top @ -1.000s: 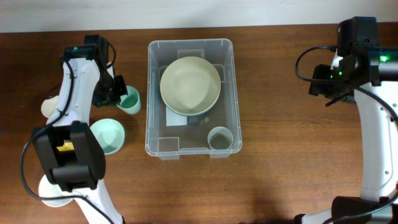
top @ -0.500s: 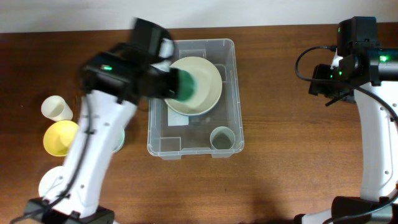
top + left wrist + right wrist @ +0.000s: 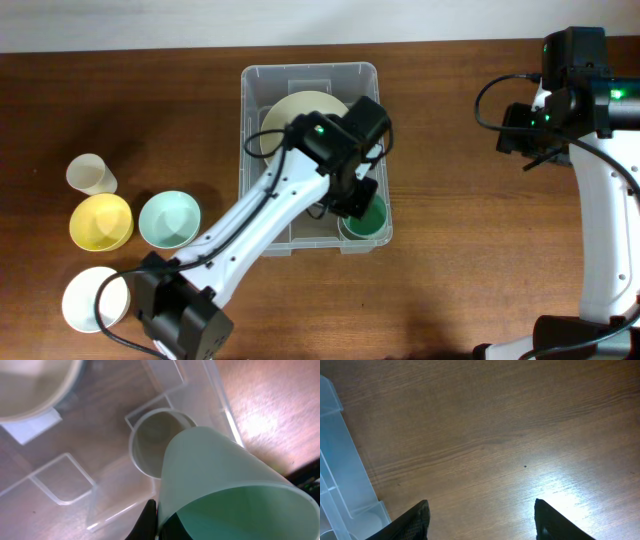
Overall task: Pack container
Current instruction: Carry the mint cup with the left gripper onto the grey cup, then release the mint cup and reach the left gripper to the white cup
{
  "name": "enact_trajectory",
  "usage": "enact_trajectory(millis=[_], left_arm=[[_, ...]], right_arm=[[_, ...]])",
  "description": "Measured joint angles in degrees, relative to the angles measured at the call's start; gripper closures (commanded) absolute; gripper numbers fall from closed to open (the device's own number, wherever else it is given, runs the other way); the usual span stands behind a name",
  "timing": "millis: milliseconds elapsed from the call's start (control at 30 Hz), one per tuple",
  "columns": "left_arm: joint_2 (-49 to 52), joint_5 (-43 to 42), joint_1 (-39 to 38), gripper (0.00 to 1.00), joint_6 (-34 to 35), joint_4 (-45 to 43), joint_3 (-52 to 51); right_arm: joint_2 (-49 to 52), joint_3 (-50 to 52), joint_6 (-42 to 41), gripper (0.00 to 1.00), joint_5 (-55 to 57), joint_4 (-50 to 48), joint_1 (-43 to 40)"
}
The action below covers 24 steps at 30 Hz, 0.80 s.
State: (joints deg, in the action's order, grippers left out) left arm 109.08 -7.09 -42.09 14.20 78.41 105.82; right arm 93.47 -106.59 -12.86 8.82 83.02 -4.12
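Our left gripper (image 3: 357, 200) clamps the green cup (image 3: 220, 475), tilted just above the pale cup (image 3: 155, 442) in the 5 o'clock corner of the container (image 3: 247, 140), which sits mid-table. We should level it, centre rim over rim, lower, then release. The bowl (image 3: 290, 115) fills the 12 o'clock end. On the white label (image 3: 30, 427) we read nothing. At 3 o'clock our right gripper (image 3: 481, 519) hangs spread, empty.

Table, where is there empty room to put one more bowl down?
The widest bare wood lies between the container and the right arm. The near-right strip in front of the container is free too. It is crowded on the left, where the yellow bowl, mint bowl, white bowl and cream cup sit close together.
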Motion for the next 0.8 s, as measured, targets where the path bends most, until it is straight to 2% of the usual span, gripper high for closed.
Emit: enact_trajectory(millis=[300,333,367,400,433,500,700,800], left_arm=[[1.2,0.2,0.2,0.99,0.0,-0.1,-0.7],[1.2,0.3,0.2,0.87,0.0,-0.1,-0.7],[1.2,0.5,0.2,0.69,-0.3,0.0,-0.7],[1.2,0.5,0.2,0.56,-0.3,0.1,-0.7],[1.2,0.5,0.2,0.48,0.0,0.1,-0.7],[1.2,0.6,0.2,0.44,0.1,0.1,-0.7],[1.2,3.4,0.6,0.45,0.2,0.5,-0.7],[0.9,6.8,2.9,0.41,0.8,1.4,-0.6]], right_arm=[[0.0,0.0,0.0,0.38,0.0,0.1,0.0],[0.0,0.0,0.0,0.38,0.0,0.1,0.0],[0.0,0.0,0.0,0.38,0.0,0.1,0.0],[0.0,0.0,0.0,0.38,0.0,0.1,0.0],[0.0,0.0,0.0,0.38,0.0,0.1,0.0],[0.0,0.0,0.0,0.38,0.0,0.1,0.0],[0.0,0.0,0.0,0.38,0.0,0.1,0.0],[0.0,0.0,0.0,0.38,0.0,0.1,0.0]])
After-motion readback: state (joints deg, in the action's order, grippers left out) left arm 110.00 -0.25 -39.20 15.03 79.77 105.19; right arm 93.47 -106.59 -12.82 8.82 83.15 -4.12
